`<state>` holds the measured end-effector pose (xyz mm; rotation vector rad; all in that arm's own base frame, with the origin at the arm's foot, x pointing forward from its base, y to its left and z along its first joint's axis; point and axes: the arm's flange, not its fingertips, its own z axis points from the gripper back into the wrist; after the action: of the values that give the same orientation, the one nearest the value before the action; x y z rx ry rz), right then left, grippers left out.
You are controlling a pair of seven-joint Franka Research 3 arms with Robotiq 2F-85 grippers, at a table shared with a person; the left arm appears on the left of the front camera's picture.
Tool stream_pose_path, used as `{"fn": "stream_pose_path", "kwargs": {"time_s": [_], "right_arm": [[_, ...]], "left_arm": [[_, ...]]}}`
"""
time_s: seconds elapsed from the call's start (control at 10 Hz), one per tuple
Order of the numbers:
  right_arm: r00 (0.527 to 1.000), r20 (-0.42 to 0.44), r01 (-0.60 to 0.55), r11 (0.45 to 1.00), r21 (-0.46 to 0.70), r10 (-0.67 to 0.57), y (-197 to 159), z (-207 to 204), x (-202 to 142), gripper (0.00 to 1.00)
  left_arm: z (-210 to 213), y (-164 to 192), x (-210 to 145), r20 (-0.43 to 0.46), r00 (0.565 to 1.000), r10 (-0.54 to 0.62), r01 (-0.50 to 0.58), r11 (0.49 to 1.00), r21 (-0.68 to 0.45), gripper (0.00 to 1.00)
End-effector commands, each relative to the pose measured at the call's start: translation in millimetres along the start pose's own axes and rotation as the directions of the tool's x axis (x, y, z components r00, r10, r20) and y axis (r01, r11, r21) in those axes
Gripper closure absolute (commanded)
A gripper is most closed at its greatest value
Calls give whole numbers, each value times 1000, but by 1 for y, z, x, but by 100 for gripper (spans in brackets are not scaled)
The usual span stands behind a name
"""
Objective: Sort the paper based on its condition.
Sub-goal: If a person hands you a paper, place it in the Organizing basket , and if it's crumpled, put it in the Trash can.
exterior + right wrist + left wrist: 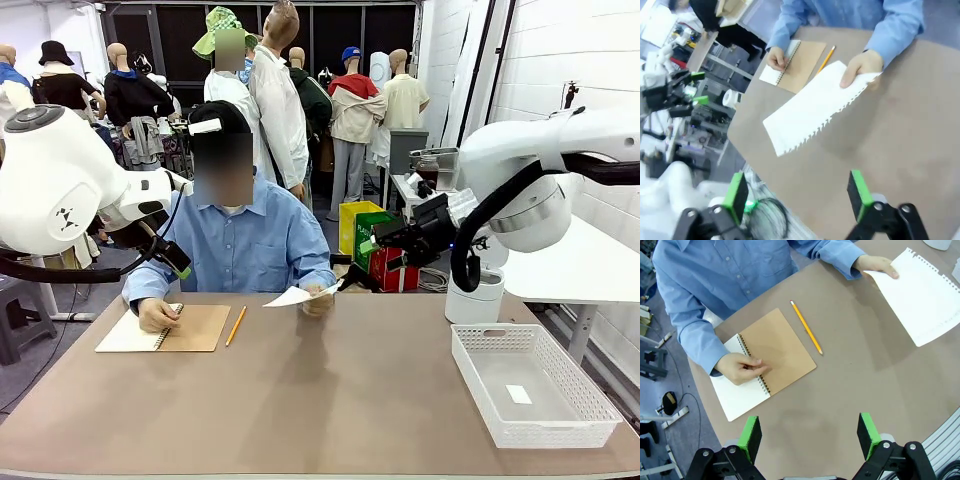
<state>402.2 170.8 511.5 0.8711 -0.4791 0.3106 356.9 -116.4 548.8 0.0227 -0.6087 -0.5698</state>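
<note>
Above the table's far side, the paper (296, 295) is being held out by the person's hand (318, 301).
The paper (812, 107), flat with a torn perforated edge, is being lifted off the table (330, 400) and angled toward the robot, probably so it can be taken and its condition judged. The right gripper (797, 192) is being kept wide apart and empty, near the sheet but not touching. The left gripper (810, 435) is likewise being held wide and empty, over the notebook (765, 357), which is being pinned by the person's other hand (742, 367). A pencil (806, 327) is lying beside it. The white basket (590, 425) is being kept at the right, likely as a sorting bin.
</note>
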Motion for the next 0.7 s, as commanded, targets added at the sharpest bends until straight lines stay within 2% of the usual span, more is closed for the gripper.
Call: {"fn": "stream_pose_path", "kwargs": {"time_s": [0.0,0.1,0.2,0.3,0.4,0.6], "right_arm": [[983,82,159,985,70,-164,-20,-21,-10,0],[976,48,210,975,78,-214,-31,-31,-16,0],[976,8,216,976,34,-216,-34,-37,-18,0],[993,-64,89,986,-138,-99,-27,-36,-18,0],[975,35,219,974,56,-221,-34,-25,-13,0],[975,35,219,974,56,-221,-34,-25,-13,0]], "left_arm": [[0,0,0,1,1000,2,-2,1000,-3,0],[0,0,0,1,1000,2,-2,1000,-3,0],[0,0,0,1,1000,2,-2,1000,-3,0],[0,0,0,1,1000,2,-2,1000,-3,0],[0,0,0,1,1000,2,-2,1000,-3,0],[0,0,0,1,1000,2,-2,1000,-3,0]]}}
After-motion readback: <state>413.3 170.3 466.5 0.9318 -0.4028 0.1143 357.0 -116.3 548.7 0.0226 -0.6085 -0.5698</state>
